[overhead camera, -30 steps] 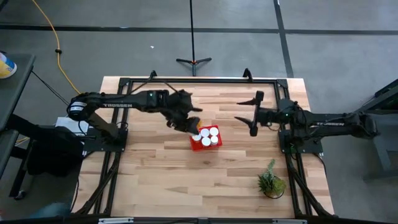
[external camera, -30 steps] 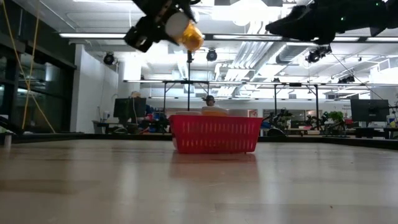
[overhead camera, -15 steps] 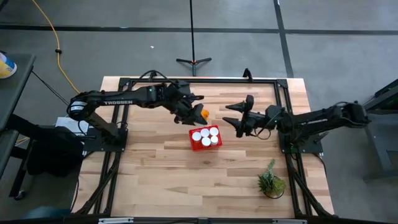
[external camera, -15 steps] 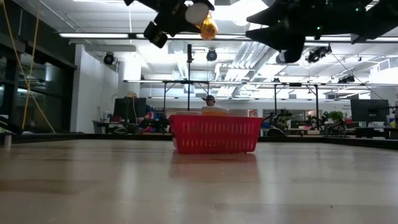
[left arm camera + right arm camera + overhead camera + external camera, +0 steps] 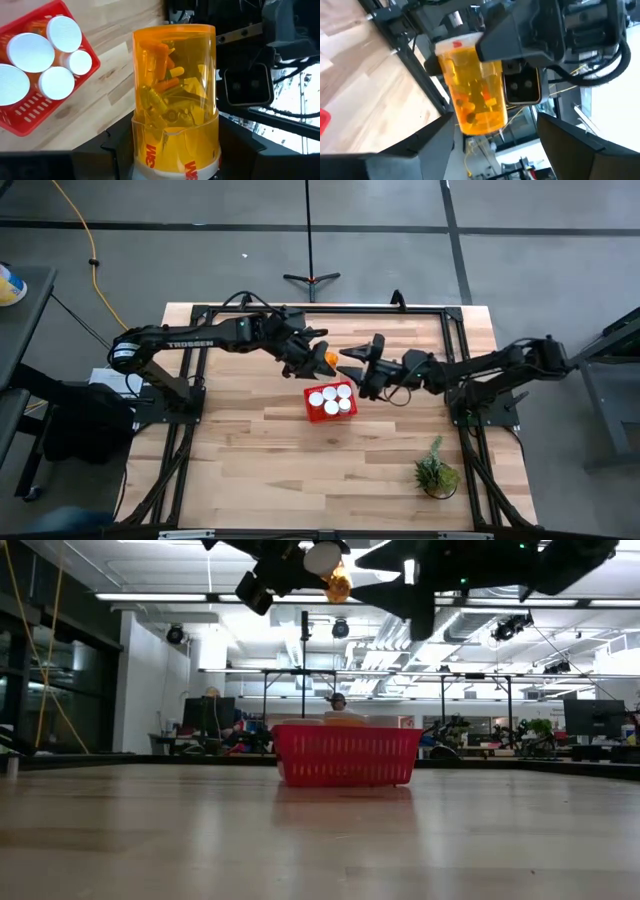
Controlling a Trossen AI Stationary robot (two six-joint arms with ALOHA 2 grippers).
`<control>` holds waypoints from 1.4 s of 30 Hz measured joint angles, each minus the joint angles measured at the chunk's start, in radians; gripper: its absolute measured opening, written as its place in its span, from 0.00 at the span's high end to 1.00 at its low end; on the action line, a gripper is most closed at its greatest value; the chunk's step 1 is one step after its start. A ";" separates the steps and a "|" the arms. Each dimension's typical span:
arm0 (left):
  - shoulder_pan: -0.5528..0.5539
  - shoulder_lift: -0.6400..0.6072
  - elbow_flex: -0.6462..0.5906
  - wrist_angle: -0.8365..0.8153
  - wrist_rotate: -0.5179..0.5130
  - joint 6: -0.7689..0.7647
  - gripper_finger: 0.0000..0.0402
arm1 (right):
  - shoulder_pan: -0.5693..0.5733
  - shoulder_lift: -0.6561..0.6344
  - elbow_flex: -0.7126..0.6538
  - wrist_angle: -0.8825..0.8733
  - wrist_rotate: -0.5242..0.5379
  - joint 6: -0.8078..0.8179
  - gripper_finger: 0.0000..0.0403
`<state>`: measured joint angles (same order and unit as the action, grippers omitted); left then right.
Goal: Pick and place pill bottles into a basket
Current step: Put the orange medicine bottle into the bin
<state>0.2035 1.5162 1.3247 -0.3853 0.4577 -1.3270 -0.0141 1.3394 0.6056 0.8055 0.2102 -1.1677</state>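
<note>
My left gripper (image 5: 318, 358) is shut on one orange pill bottle (image 5: 330, 358) with a white cap, high above the table just beyond the far edge of the red basket (image 5: 312, 416). The basket stands on the table and holds several white-capped bottles (image 5: 31, 52). My right gripper (image 5: 355, 367) is open and close to the bottle's free end. In the right wrist view its fingers (image 5: 420, 145) stand on either side of the bottle (image 5: 475, 95) without touching it. My left gripper pinches the bottle's cap end (image 5: 175, 152) between its two fingers. The orange body (image 5: 175, 85) sticks out past the fingertips toward my right gripper. The bottle is lifted clear and tilted, with the cap (image 5: 322, 555) higher than the bottom (image 5: 338, 584).
A small green potted plant (image 5: 437, 472) stands near the table's near right corner. Black frame rails (image 5: 320, 310) run along the table's edges. Bare wood lies on the near side of the basket (image 5: 345, 755).
My left gripper has risen from beside the basket and gone toward the table's far and right edges. It has turned the bottle so that its bottom points at my right arm. My right gripper has gone toward the table's left, up to the bottle, with its fingers open.
</note>
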 joint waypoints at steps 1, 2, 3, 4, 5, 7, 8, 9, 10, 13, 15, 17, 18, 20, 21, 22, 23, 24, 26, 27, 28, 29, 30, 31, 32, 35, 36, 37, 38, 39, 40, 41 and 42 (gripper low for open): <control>0.000 0.000 0.000 0.001 0.001 -0.006 0.39 | 0.003 0.008 0.010 0.000 0.007 -0.010 0.32; 0.000 0.000 0.000 0.001 0.001 -0.008 0.39 | 0.008 0.017 0.018 0.000 0.013 -0.020 0.32; 0.000 0.000 0.000 0.001 0.001 -0.011 0.38 | 0.013 0.025 0.027 0.000 0.017 -0.024 0.32; 0.000 0.000 0.000 0.001 0.001 -0.013 0.37 | 0.017 0.029 0.036 0.001 0.022 -0.026 0.32; 0.000 0.000 0.000 0.001 0.001 -0.014 0.35 | 0.021 0.031 0.039 0.000 0.023 -0.026 0.32; 0.000 0.000 0.000 0.001 0.001 -0.018 0.33 | 0.026 0.037 0.045 0.000 0.023 -0.027 0.32; 0.000 0.000 0.000 0.002 0.001 -0.021 0.33 | 0.029 0.039 0.048 0.001 0.023 -0.027 0.32; 0.000 0.000 0.000 0.010 0.003 -0.022 0.34 | 0.030 0.043 0.049 0.000 0.023 -0.027 0.32; 0.000 0.000 0.000 0.023 0.005 -0.024 0.36 | 0.030 0.049 0.050 0.000 0.022 -0.030 0.32; 0.000 0.000 0.000 0.047 0.006 -0.031 0.39 | 0.027 0.067 0.053 -0.001 0.019 -0.051 0.32; 0.000 0.000 0.000 0.047 0.006 -0.032 0.39 | 0.026 0.075 0.053 0.000 0.016 -0.073 0.32; 0.000 0.000 0.000 0.047 0.010 -0.036 0.39 | 0.026 0.075 0.053 0.000 0.019 -0.089 0.32; 0.000 0.000 0.000 0.048 0.014 -0.038 0.39 | 0.025 0.075 0.053 0.001 0.019 -0.093 0.32; 0.000 0.000 0.000 0.049 0.025 -0.039 0.36 | 0.026 0.075 0.053 0.013 0.026 -0.093 0.32; 0.000 0.000 0.000 0.049 0.027 -0.039 0.34 | 0.025 0.076 0.052 0.020 0.028 -0.093 0.32; 0.000 0.000 0.000 0.049 0.027 -0.040 0.33 | 0.025 0.076 0.053 0.024 0.028 -0.094 0.32; 0.000 0.000 0.000 0.049 0.028 -0.040 0.33 | 0.025 0.076 0.053 0.024 0.024 -0.098 0.32; 0.000 0.000 0.000 0.049 0.029 -0.040 0.34 | 0.025 0.076 0.053 0.025 0.019 -0.102 0.32; 0.000 0.000 0.000 0.050 0.031 -0.043 0.37 | 0.025 0.076 0.053 0.022 0.013 -0.112 0.32; 0.000 0.000 0.000 0.050 0.031 -0.044 0.39 | 0.025 0.076 0.053 0.023 0.009 -0.114 0.32; 0.000 0.000 0.000 0.052 0.030 -0.044 0.39 | 0.025 0.076 0.053 0.023 0.006 -0.115 0.32; 0.000 0.000 0.000 0.054 0.030 -0.044 0.39 | 0.025 0.076 0.053 0.024 0.006 -0.115 0.32; 0.000 0.000 0.000 0.056 0.030 -0.046 0.39 | 0.025 0.076 0.053 0.023 0.005 -0.115 0.32; 0.000 0.000 0.000 0.062 0.030 -0.047 0.39 | 0.025 0.076 0.053 0.023 0.004 -0.115 0.32; 0.000 0.000 0.000 0.069 0.030 -0.048 0.39 | 0.025 0.076 0.053 0.023 0.004 -0.115 0.32; 0.000 0.000 0.000 0.091 0.030 -0.061 0.35 | 0.025 0.076 0.053 0.027 0.001 -0.114 0.32; 0.000 0.000 0.000 0.094 0.030 -0.065 0.33 | 0.025 0.076 0.053 0.028 -0.001 -0.114 0.32; 0.000 0.000 0.000 0.096 0.030 -0.066 0.33 | 0.025 0.076 0.054 0.027 -0.001 -0.114 0.32; 0.000 0.000 0.000 0.096 0.030 -0.065 0.32 | 0.025 0.076 0.058 0.023 -0.001 -0.113 0.32; 0.000 0.000 0.000 0.097 0.030 -0.066 0.33 | 0.025 0.076 0.064 0.022 0.000 -0.112 0.32; 0.000 0.000 0.000 0.098 0.030 -0.066 0.35 | 0.025 0.076 0.072 0.021 0.002 -0.106 0.32; 0.000 0.003 0.000 0.099 0.030 -0.066 0.37 | 0.025 0.076 0.081 0.022 0.009 -0.097 0.32; 0.000 0.006 0.000 0.104 0.030 -0.066 0.39 | 0.025 0.076 0.090 0.021 0.017 -0.090 0.33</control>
<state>0.2035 1.5225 1.3247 -0.2818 0.4873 -1.3926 0.0113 1.4151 0.6956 0.8264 0.2271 -1.2572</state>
